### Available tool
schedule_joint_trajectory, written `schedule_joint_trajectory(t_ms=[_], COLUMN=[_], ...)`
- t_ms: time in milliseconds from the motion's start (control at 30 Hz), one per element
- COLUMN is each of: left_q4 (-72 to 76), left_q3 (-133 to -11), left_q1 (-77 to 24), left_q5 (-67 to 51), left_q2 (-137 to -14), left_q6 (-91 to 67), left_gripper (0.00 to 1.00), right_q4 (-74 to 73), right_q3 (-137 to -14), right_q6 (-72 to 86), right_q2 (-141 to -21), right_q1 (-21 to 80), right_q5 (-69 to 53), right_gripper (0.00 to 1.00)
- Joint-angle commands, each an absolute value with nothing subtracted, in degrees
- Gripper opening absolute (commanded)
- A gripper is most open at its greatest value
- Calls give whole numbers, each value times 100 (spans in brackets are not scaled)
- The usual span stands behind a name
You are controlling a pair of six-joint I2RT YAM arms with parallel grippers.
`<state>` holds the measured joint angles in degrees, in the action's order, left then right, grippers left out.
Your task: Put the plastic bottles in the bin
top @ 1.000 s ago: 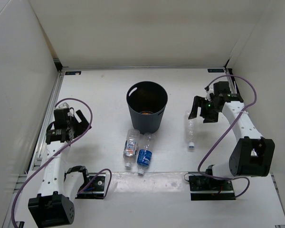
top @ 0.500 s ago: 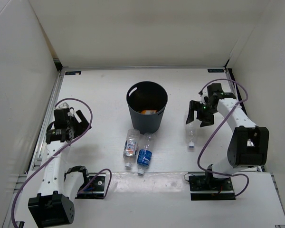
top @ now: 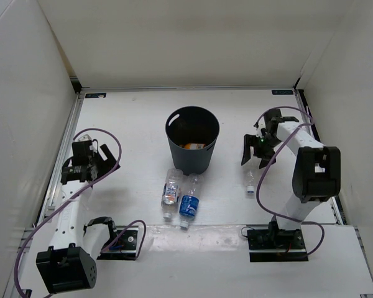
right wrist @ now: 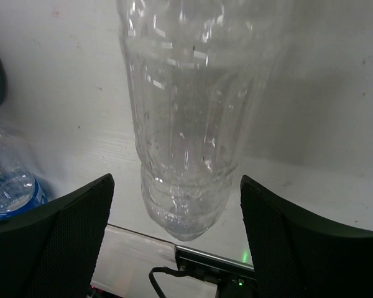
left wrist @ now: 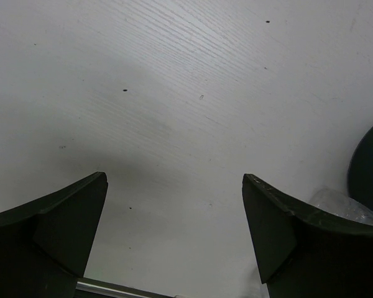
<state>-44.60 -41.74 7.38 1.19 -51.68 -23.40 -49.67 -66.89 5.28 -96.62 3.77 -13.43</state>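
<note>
The dark bin (top: 192, 139) stands mid-table with the orange bottle (top: 194, 146) lying inside it. The clear unlabelled bottle (top: 251, 175) lies on the table right of the bin. My right gripper (top: 255, 155) is open and hovers over its far end. In the right wrist view the bottle (right wrist: 180, 118) lies between the spread fingers of the right gripper (right wrist: 176, 181), untouched. The white-blue label bottle (top: 170, 191) and the blue label bottle (top: 188, 203) lie side by side in front of the bin. My left gripper (top: 102, 166) is open and empty at the far left.
White enclosure walls stand close on the left, the back and the right. A metal rail runs along the table's left edge. The left wrist view shows bare table between the fingers of the left gripper (left wrist: 174, 179) and the bin's edge (left wrist: 370, 167) at far right.
My right gripper has moved left and down, and it now stands over the clear unlabelled bottle's far end. The left arm has barely shifted. The bottles have not moved.
</note>
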Motion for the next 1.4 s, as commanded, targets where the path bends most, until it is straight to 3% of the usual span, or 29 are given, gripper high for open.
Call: schedule_joint_trajectory(t_ms=[0, 300, 400, 467, 733, 833, 1167, 1367], left_q4=[-4474, -4500, -4509, -4491, -4333, -4184, -4227, -4280], left_q3=[-4324, -4359, -4368, -4377, -4351, -4377, -4614, -4535], left_q1=[756, 747, 764, 747, 756, 747, 747, 747], left_q5=[246, 334, 351, 351, 325, 299, 114, 123], left_q2=[-5177, -5317, -5353, -5396, -5528, -5616, -5862, -5661], left_q6=[-2329, -2329, -2329, -2329, -2513, -2628, -2698, -2540], left_gripper=[100, 100, 100, 100, 100, 100, 100, 100], right_q4=[-5115, -5317, -5449, -5467, -5274, -5142, -4878, -4606], right_q3=[-7162, -7734, -7901, -8006, -8560, -8753, -8649, -9420], right_q6=[396, 159, 53, 35, 368, 536, 756, 1046], right_q2=[-9913, -10626, -10810, -10924, -10741, -10512, -9818, -9642], right_q1=[404, 413, 413, 378, 106, 114, 150, -132], right_q5=[-1336, -1318, -1292, -1240, -1791, -2029, -2522, -2839], right_gripper=[84, 70, 59, 44, 16, 1, 0, 0])
